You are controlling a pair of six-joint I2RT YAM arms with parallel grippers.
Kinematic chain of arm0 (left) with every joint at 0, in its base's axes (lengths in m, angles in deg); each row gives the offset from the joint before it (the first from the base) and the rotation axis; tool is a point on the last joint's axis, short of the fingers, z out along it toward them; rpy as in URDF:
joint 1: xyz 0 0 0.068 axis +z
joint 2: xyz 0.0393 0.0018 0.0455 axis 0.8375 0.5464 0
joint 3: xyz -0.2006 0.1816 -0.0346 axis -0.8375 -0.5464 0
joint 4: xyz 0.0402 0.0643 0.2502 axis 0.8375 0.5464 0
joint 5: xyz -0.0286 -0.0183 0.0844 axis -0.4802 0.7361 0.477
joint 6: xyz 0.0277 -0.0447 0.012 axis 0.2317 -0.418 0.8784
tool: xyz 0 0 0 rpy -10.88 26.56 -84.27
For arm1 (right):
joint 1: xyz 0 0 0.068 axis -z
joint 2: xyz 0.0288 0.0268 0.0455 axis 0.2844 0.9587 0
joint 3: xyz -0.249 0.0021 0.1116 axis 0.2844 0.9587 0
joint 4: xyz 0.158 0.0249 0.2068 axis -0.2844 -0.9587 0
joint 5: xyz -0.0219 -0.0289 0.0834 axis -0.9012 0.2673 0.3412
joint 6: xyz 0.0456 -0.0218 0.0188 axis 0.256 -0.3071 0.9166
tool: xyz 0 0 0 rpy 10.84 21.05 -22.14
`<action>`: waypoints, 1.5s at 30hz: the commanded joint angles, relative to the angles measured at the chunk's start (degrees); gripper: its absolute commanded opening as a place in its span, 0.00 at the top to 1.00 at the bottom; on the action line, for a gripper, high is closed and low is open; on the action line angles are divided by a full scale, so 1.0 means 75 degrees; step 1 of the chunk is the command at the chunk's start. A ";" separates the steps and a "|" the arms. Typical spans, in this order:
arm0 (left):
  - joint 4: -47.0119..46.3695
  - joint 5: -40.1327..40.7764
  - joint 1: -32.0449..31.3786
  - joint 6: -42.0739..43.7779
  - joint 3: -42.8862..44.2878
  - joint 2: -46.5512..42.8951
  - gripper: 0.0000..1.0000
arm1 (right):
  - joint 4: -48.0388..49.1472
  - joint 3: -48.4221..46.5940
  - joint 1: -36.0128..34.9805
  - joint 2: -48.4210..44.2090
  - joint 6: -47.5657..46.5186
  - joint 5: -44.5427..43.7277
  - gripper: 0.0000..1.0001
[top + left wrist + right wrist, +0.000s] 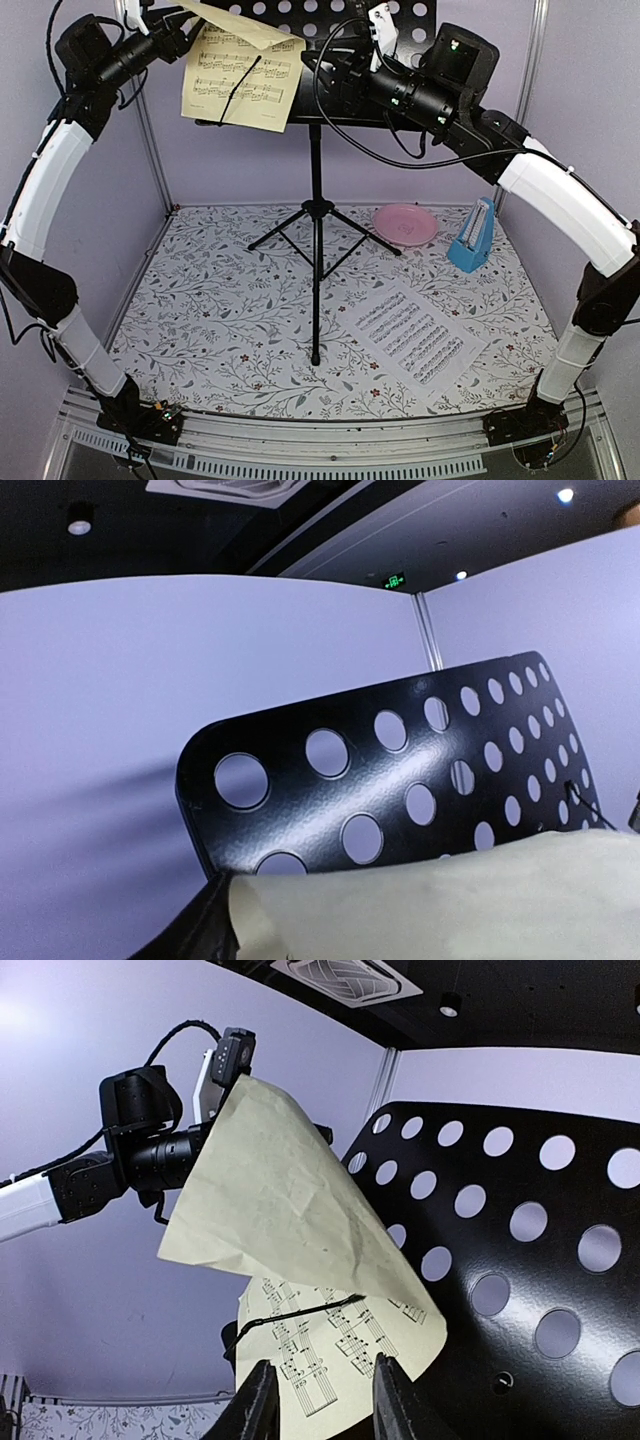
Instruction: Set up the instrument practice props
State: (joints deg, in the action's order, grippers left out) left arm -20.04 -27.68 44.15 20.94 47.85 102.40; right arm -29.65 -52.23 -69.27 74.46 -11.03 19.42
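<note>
Pale-yellow music sheet (240, 85) leans on the black perforated-metal music stand (316, 200). White music sheet (415, 335) lies right of the stand, blue pyramid-shaped metronome (472, 238) behind it.

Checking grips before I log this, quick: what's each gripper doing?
Left gripper: partly open at a corner of the pale-yellow sheet.
Right gripper: jaws apart, holding nothing.

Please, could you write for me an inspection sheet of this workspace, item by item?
Surface: floral-patterned table cover, lying flat.
Job's things: black music stand upright on its tripod; pale-yellow sheet on it, top curled forward; white sheet flat on the cover; blue metronome upright at the back right.
Clutter: pink plate beside the metronome.
Grippers: left gripper at the pale-yellow sheet's top corner, grip unclear; right gripper near the stand's panel, fingers apart, the sheet's edge seen between.
Cables: black cable looping from the right arm across the stand.
Surroundings: lilac partition walls.
</note>
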 commanded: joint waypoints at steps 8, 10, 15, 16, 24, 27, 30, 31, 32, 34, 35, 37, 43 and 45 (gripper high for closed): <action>-0.0618 0.0028 0.0045 -0.0276 0.0176 0.0194 0.74 | 0.0069 -0.0179 -0.0056 0.0227 0.0342 0.0188 0.66; -0.0612 0.0148 0.0052 -0.0260 0.0150 0.0174 0.83 | 0.0094 -0.0172 -0.0056 0.0221 0.0325 0.0135 0.67; -0.0746 0.0418 0.0056 -0.0242 -0.0117 0.0041 1.00 | 0.0127 -0.0164 -0.0057 0.0212 0.0301 0.0090 0.67; -0.0764 0.0489 0.0054 -0.0241 -0.0182 -0.0002 1.00 | 0.0126 -0.0167 -0.0061 0.0215 0.0300 0.0089 0.66; -0.1835 0.1884 0.0051 -0.0860 -0.1729 -0.0748 1.00 | 0.0178 -0.0166 -0.0061 0.0237 0.0286 0.0036 0.66; -0.2172 0.2215 0.0021 -0.0985 -0.2189 -0.0966 1.00 | 0.0225 -0.0167 -0.0057 0.0250 0.0286 -0.0002 0.66; -0.2366 0.2430 0.0011 -0.0997 -0.2465 -0.1126 1.00 | 0.0232 -0.0156 -0.0057 0.0262 0.0320 -0.0011 0.66; -0.2345 0.2430 0.0015 -0.0976 -0.2450 -0.1124 1.00 | 0.0224 -0.0156 -0.0056 0.0262 0.0314 -0.0015 0.66; -0.2322 0.2428 0.0021 -0.0948 -0.2407 -0.1104 1.00 | 0.0220 -0.0147 -0.0065 0.0265 0.0329 -0.0006 0.66; -0.2253 0.2388 0.0016 -0.0938 -0.2209 -0.1030 1.00 | 0.0226 -0.0132 -0.0058 0.0271 0.0335 -0.0014 0.66; -0.2209 0.2369 0.0015 -0.0924 -0.2122 -0.0984 1.00 | 0.0237 -0.0132 -0.0065 0.0273 0.0346 -0.0008 0.66; -0.2130 0.2306 0.0012 -0.0921 -0.2018 -0.0916 1.00 | 0.0241 -0.0123 -0.0059 0.0268 0.0347 -0.0018 0.66; -0.2064 0.2111 0.0000 -0.0839 -0.2027 -0.0895 0.92 | 0.0216 -0.0083 -0.0062 0.0190 0.0308 -0.0093 0.65; -0.2077 0.2089 0.0009 -0.0850 -0.2074 -0.0927 0.76 | 0.0239 -0.0035 -0.0059 0.0137 0.0311 -0.0108 0.62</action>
State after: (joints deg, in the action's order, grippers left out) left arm -34.82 -11.22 44.24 14.25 31.87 95.63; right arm -29.54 -52.23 -69.36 76.19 -8.98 19.81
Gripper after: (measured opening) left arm 0.135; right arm 0.363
